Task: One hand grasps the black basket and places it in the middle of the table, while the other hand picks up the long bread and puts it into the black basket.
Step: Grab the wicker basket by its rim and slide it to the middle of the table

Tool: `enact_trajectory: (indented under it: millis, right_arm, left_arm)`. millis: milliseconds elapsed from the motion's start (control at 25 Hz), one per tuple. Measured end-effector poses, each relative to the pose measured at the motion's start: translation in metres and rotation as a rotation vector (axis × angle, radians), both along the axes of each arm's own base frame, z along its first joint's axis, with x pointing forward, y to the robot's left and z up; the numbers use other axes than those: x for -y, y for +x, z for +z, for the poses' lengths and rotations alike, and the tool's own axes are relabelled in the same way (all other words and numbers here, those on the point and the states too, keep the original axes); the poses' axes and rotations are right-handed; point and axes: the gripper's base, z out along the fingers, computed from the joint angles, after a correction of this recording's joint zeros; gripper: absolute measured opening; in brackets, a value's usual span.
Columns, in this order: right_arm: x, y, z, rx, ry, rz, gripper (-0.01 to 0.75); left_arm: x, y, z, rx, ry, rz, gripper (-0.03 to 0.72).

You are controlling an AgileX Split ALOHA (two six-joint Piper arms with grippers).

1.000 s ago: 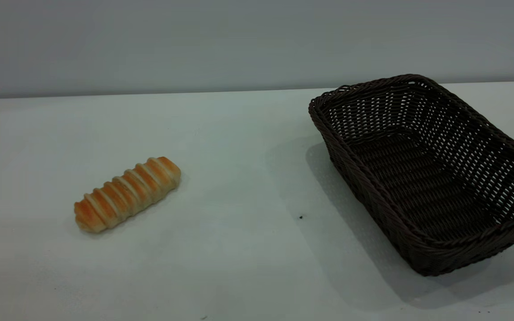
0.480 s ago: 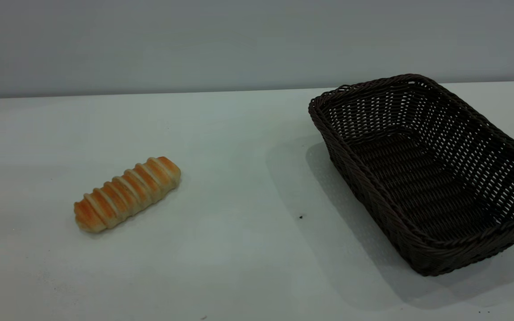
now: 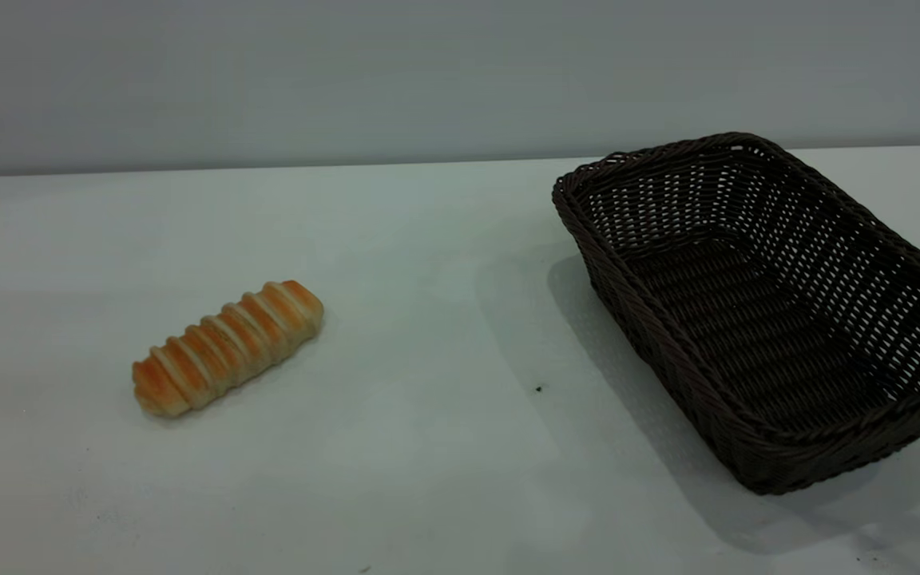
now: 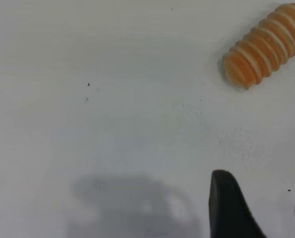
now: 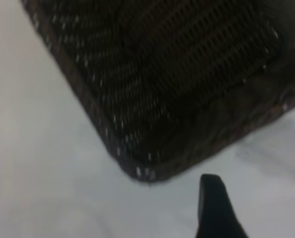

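A: Two task things lie on the table [image 3: 428, 319] in the exterior view, and neither arm shows there. The long bread [image 3: 227, 347] sits at the left, angled, well apart from the black basket [image 3: 755, 311], which stands empty at the right with its right corner cut off by the picture's edge.

B: So the basket is not in the middle yet. What could go wrong?

A: I'd judge the basket's size is the risk. Gripped on one rim, it could tilt or swing as it is dragged, and its open weave gives a fingertip something to snag. The bread is rounded, so a pinch off its centre might roll it away.

B: And the left wrist view?

A: The left gripper [image 4: 259, 208] hangs above bare table, its dark fingers [image 4: 226, 203] apart with nothing between them; the second finger is only a sliver at the edge. The bread lies near but off to one side, partly cut off, so a straight descent from here would miss it.

B: The right wrist view?

A: The right gripper [image 5: 214, 206] is near a corner of the basket, just outside the rim. Only one finger shows, but its fingers are apart. The weave is blurred and dark, and whether the finger touches the rim is hard to make out; it looks clear of it.
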Motion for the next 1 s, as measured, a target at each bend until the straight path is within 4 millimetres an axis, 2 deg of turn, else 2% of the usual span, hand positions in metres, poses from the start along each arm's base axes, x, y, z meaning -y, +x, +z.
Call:
enact_trajectory:
  millis: [320, 560, 1000]
  right_arm:
    - [0.004, 0.029, -0.045, -0.088, 0.104, -0.262, 0.457]
    - [0.005, 0.037, -0.073, -0.172, 0.143, -0.389, 0.457]
    - [0.006, 0.039, -0.078, -0.177, 0.147, -0.424, 0.457]
  left_arm:
    - [0.000, 0.001, 0.001, 0.015, -0.002, 0.001, 0.366]
    - [0.000, 0.001, 0.001, 0.017, -0.002, 0.001, 0.366]
    - [0.000, 0.001, 0.001, 0.017, -0.002, 0.001, 0.366]
